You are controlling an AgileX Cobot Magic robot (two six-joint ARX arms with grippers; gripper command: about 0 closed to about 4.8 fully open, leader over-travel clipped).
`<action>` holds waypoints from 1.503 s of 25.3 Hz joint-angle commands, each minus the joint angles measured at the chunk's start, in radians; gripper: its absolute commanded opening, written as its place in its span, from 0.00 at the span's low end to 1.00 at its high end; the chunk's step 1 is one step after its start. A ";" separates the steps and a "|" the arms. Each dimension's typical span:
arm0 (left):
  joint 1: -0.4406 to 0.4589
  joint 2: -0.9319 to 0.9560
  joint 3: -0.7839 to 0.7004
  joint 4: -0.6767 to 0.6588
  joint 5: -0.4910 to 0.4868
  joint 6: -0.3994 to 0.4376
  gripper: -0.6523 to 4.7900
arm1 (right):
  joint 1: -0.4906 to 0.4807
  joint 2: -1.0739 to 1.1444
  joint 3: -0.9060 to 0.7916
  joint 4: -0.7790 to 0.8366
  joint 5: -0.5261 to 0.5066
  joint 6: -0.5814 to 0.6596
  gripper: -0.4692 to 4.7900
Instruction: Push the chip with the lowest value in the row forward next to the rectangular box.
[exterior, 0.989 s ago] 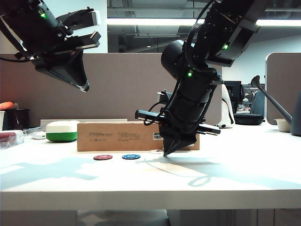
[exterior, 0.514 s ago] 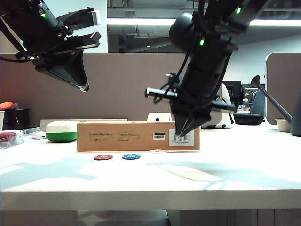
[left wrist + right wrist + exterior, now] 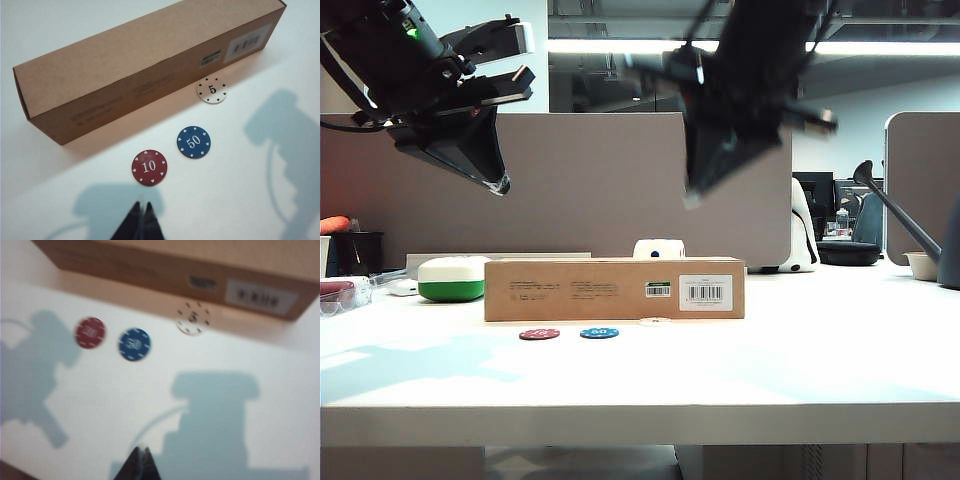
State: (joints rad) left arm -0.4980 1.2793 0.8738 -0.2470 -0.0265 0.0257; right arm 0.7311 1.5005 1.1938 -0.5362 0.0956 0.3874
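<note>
The white chip (image 3: pixel 212 90) marked 5 lies close against the front of the brown rectangular box (image 3: pixel 135 60), seen too as a pale disc (image 3: pixel 655 321) by the box (image 3: pixel 614 288). Of the row, the blue 50 chip (image 3: pixel 193 142) and the red 10 chip (image 3: pixel 149 167) stay further from the box. My left gripper (image 3: pixel 141 205) is shut and empty, raised high at the left (image 3: pixel 502 187). High above the box hangs my right gripper (image 3: pixel 691 198), blurred, also shut and empty (image 3: pixel 139 449). In the right wrist view the white chip (image 3: pixel 193 321), blue chip (image 3: pixel 134 344) and red chip (image 3: pixel 90 332) show below.
A white-and-green rounded case (image 3: pixel 451 278) stands left of the box. A small white object (image 3: pixel 658 248) sits behind the box. Cups and a clear container (image 3: pixel 344 292) are at the far left, and a dark watering-can spout (image 3: pixel 898 210) at the far right.
My right gripper has risen from the table beside the white chip to high above the box. The white chip rests by the box. The left arm has not moved.
</note>
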 commanded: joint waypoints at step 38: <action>0.469 -0.559 0.006 0.008 0.001 0.001 0.11 | 0.544 -0.370 -0.011 -0.112 0.863 -0.021 0.08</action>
State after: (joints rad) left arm -0.0322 0.7284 0.8745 -0.2474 -0.0273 0.0257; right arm 1.2724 1.1328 1.1793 -0.6559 0.9527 0.3676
